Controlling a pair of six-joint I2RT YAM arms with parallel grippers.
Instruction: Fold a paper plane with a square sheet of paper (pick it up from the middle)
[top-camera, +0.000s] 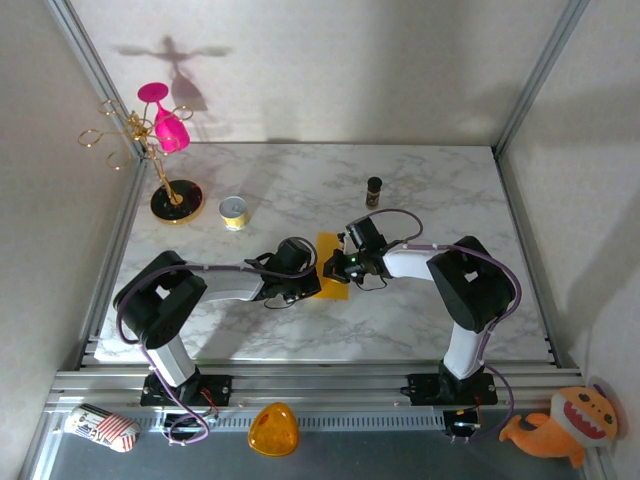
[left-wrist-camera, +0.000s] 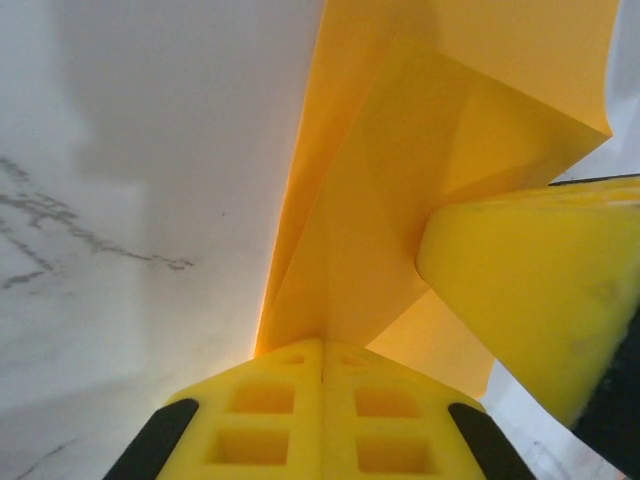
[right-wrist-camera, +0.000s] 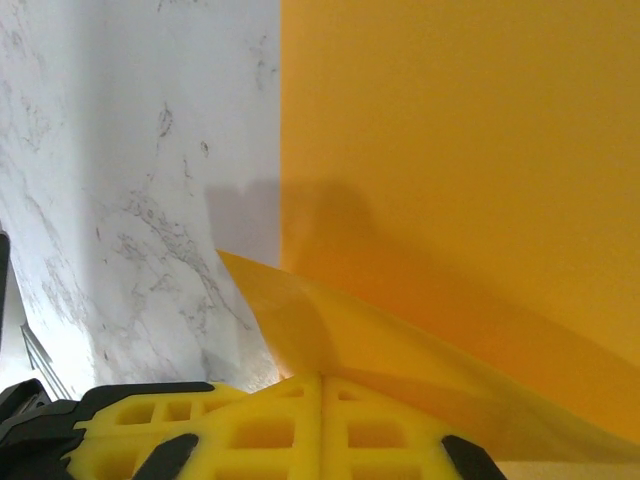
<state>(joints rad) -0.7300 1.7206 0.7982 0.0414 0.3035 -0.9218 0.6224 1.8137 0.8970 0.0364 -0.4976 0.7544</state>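
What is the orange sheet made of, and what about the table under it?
The square sheet of paper looks like thin matte paper: it holds sharp creases and a lifted flap curls. The table looks like white marble with grey veins, smooth; it may be printed laminate.

Much of the square sheet of paper (top-camera: 330, 247) is hidden from above.
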